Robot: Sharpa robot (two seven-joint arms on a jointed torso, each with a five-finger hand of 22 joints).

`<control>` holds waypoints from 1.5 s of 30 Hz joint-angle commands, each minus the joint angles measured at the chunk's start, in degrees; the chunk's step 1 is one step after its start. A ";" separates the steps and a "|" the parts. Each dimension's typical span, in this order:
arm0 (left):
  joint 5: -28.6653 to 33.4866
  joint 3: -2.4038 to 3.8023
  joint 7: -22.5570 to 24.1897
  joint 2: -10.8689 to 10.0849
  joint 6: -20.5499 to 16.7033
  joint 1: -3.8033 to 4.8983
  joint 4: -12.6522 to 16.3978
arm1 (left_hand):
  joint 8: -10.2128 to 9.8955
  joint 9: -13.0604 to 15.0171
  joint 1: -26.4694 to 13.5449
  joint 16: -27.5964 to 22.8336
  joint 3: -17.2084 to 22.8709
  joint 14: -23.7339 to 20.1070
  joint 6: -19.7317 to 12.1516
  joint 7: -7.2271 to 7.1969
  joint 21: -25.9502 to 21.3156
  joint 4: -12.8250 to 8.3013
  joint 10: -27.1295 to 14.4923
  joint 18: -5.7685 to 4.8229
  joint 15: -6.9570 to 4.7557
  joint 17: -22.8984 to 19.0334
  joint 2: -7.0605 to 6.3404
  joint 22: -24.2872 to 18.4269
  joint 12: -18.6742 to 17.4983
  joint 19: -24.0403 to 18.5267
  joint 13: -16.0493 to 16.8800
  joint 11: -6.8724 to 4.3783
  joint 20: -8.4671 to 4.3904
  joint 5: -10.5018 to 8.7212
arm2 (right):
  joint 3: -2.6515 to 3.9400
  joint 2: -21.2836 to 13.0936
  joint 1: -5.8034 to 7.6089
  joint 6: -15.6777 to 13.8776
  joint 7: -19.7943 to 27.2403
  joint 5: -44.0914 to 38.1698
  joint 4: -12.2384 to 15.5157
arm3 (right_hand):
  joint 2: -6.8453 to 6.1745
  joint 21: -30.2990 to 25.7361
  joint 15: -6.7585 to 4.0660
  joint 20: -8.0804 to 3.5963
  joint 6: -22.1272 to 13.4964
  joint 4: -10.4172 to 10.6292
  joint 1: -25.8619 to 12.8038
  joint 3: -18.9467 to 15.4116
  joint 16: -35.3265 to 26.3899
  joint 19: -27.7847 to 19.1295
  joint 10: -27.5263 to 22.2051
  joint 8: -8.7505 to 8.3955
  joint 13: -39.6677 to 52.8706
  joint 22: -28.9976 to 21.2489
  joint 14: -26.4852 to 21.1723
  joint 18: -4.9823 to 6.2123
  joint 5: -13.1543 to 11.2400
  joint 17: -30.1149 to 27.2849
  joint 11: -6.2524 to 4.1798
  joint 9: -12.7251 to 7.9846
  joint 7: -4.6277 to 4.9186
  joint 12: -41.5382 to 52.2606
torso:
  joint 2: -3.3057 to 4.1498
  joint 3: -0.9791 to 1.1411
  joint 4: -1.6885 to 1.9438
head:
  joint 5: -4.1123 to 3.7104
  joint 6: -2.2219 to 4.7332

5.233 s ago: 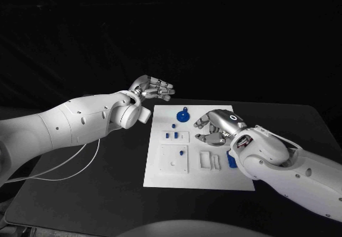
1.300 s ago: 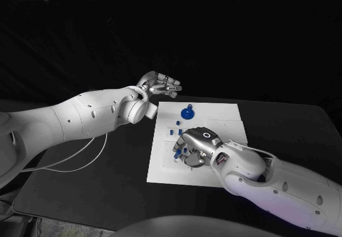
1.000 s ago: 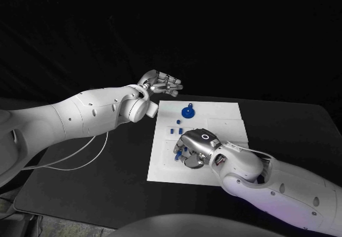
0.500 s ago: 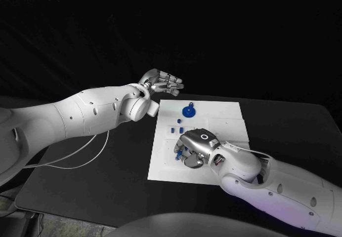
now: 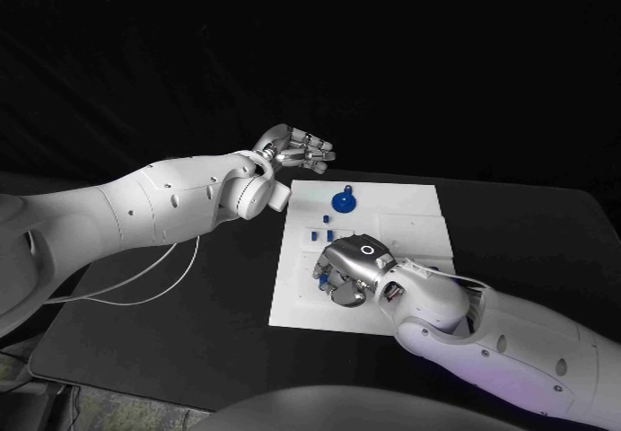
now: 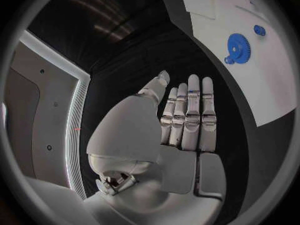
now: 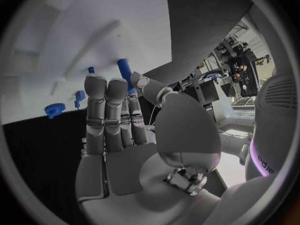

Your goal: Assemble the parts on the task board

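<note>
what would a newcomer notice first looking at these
The white task board glows against the black table, with the right hand lowered over blue parts at its middle. A blue gear sits at the board's far end, and the left hand hangs in the air beyond the board's far left corner, holding nothing.

The right hand (image 5: 352, 269) has moved from the task board's (image 5: 401, 215) right side to its middle.

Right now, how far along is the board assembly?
Early. Done: nothing clearly seated that I can confirm. The blue gear lies at the task board's far end, and small blue pegs sit nearer the middle. In hand: the right hand is down over the board's centre, a blue peg at its fingertips; a grip isn't clear. The left hand hovers off the board, holding nothing. Left: gear and pegs.
</note>
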 commanded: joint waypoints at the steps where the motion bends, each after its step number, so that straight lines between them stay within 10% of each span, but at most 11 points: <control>1: 0.35 0.06 0.31 0.08 0.74 0.06 0.13 | -0.05 -0.01 -0.34 -0.14 0.08 -0.22 -0.22 0.24 0.09 0.14 -0.36 -0.30 -0.06 0.09 0.40 0.10 -0.11 -0.24 -0.03 -0.14 -0.01 -0.27 | -0.38 -0.08 -0.45 2.15 -0.64 -0.69 -0.47 | 0.44 -0.31 -0.29 -0.42 0.25 -0.32 -0.08 0.16 -0.08 2.23 3.12 0.25 0.10 0.08 -0.05 0.78 0.15 -0.08 -1.77 0.05 0.01 0.14 | -0.02 0.01 -0.02 | 0.09 -0.07; 23: 0.35 0.06 0.29 0.08 0.73 0.06 0.11 | -0.05 -0.01 -0.23 -0.15 0.07 -0.27 -0.16 0.23 0.05 0.10 -0.38 -0.29 -0.05 0.08 0.42 0.07 -0.11 -0.24 -0.03 -0.14 0.00 -0.28 | -0.89 0.49 -0.45 3.19 -0.62 -0.05 -1.37 | 0.22 -1.01 0.14 -0.12 -1.31 -0.35 -0.66 -0.70 -0.06 2.11 1.37 0.10 -0.40 0.04 -0.20 0.84 0.88 -0.24 -1.27 -0.42 0.55 0.00 | -0.04 0.01 -0.06 | 0.02 -0.03; 31: 0.35 0.06 0.28 0.08 0.71 0.06 0.11 | -0.05 -0.01 -0.23 -0.15 0.07 -0.27 -0.16 0.23 0.05 0.10 -0.38 -0.29 -0.05 0.08 0.42 0.07 -0.11 -0.24 -0.03 -0.14 0.00 -0.28 | -1.12 0.24 -0.44 1.40 -0.01 1.97 -1.63 | -3.70 -5.16 2.05 1.71 -9.05 1.38 -3.58 -11.44 0.04 1.91 -9.77 0.15 -1.56 -2.10 -0.62 2.74 3.22 -0.80 1.72 -1.24 1.08 0.05 | -0.03 0.01 -0.07 | -0.07 0.12; 34: 0.35 0.06 0.28 0.03 0.71 0.06 0.12 | -0.05 -0.01 -0.23 -0.15 0.07 -0.27 -0.16 0.23 0.05 0.10 -0.38 -0.29 -0.05 0.08 0.42 0.07 -0.11 -0.24 -0.03 -0.14 0.00 -0.28 | -1.14 0.01 -0.44 -0.06 0.24 2.55 -1.50 | -2.45 -7.99 2.82 2.71 -11.21 2.35 -0.74 -21.49 0.17 1.99 -13.08 0.15 -1.57 -3.96 -0.79 4.46 2.98 -1.74 2.49 -1.23 0.39 0.62 | -0.02 0.03 -0.05 | -0.10 0.15; 45: 0.35 0.06 0.27 -0.16 0.65 0.06 0.17 | -0.06 -0.01 -0.16 -0.15 0.05 -0.34 -0.11 0.23 0.06 0.02 -0.44 -0.28 -0.03 0.05 0.40 0.11 -0.12 -0.29 -0.03 -0.11 0.01 -0.33 | -1.12 -1.69 -0.44 -4.93 0.88 4.14 0.08 | -2.99 -8.77 2.97 3.02 -12.66 3.67 1.01 -24.58 0.57 2.09 -14.62 0.13 -1.59 -5.27 -0.94 5.19 2.84 -3.08 2.80 -1.26 -0.27 1.16 | -0.03 0.03 -0.09 | -0.18 0.20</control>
